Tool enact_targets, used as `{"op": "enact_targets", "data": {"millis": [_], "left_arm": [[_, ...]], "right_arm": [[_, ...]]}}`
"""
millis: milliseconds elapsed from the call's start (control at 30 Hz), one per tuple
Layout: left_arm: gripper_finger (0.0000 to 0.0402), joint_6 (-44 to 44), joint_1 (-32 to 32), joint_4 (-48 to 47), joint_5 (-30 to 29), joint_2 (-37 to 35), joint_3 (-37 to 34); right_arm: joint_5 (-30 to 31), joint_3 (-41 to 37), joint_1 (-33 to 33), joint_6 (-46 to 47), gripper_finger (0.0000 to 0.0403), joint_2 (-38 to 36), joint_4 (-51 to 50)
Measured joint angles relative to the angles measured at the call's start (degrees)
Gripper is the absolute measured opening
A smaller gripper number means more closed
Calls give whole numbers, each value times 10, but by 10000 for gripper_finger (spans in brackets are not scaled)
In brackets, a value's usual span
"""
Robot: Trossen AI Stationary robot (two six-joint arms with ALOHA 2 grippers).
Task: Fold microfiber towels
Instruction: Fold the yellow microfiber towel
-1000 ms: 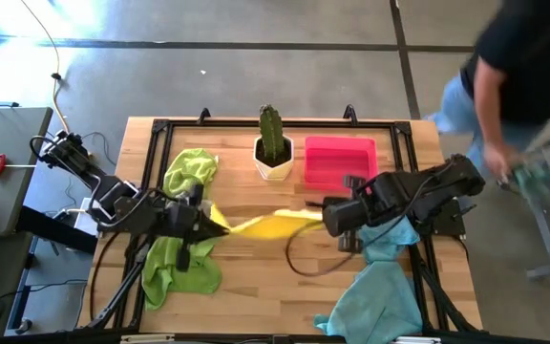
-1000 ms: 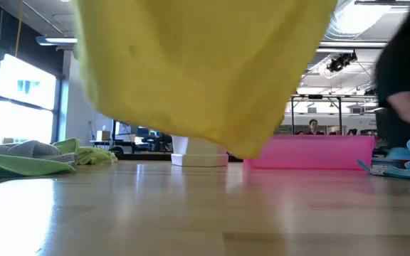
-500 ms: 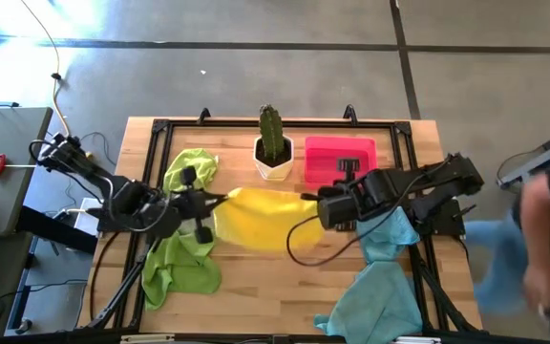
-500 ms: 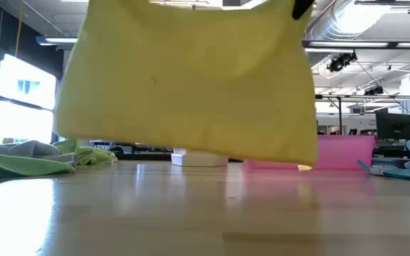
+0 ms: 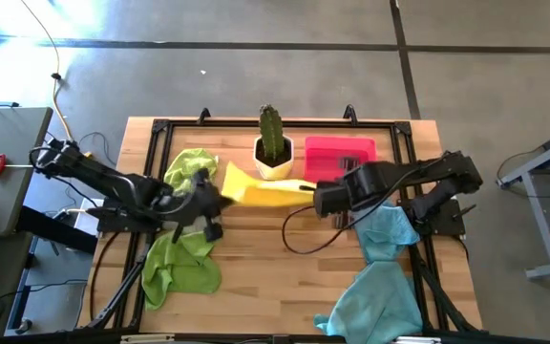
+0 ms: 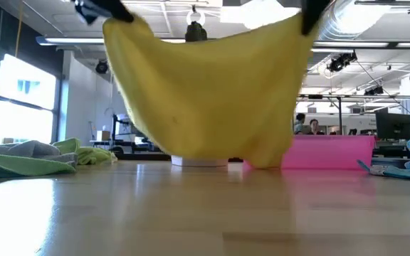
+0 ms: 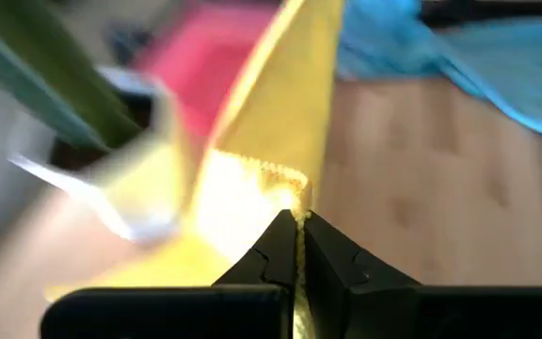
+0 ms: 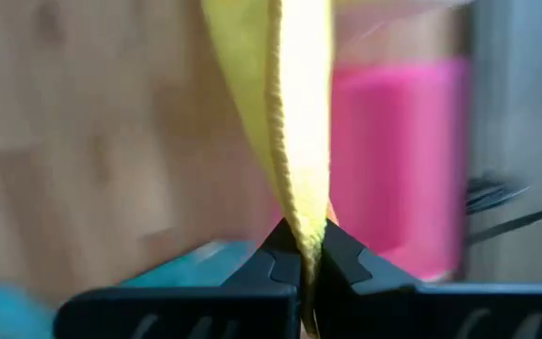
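Note:
The yellow microfiber towel (image 5: 264, 189) hangs stretched in the air between both grippers, just in front of the cactus pot. My left gripper (image 5: 218, 183) is shut on its left corner, and the towel's hem (image 7: 285, 179) shows pinched between the fingers in the left wrist view. At the right corner my right gripper (image 5: 315, 194) is shut on the towel's edge (image 8: 294, 141). In the low view the towel (image 6: 212, 92) sags between the left gripper (image 6: 97, 10) and the right gripper (image 6: 314, 14), its lower edge near the tabletop.
Lime green towels (image 5: 185, 266) lie crumpled on the left, with a grey towel (image 6: 27, 149) among them. A light blue towel (image 5: 378, 282) lies at the front right. A potted cactus (image 5: 273, 148) and a pink tray (image 5: 340, 153) stand at the back.
Both grippers have carried the yellow towel from mid-table toward the back, near the cactus, and it now hangs lower. The person at the right has left the view.

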Motion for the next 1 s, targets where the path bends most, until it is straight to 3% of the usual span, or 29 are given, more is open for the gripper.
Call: {"op": "enact_targets", "data": {"millis": [133, 267, 433, 733, 1000], "left_arm": [[3, -75, -21, 39, 66, 59, -38], [3, -127, -52, 82, 92, 128, -49], [3, -170, -88, 154, 131, 206, -49], [3, -202, -126, 244, 161, 267, -49], [3, -159, -114, 180, 71, 261, -48]], "right_arm": [[-88, -118, 27, 63, 0, 0, 34], [-167, -229, 63, 116, 0, 1, 146], [-205, -291, 109, 155, 0, 1, 280], [-196, -298, 137, 133, 0, 1, 370], [-109, -298, 97, 39, 0, 1, 367]]}}
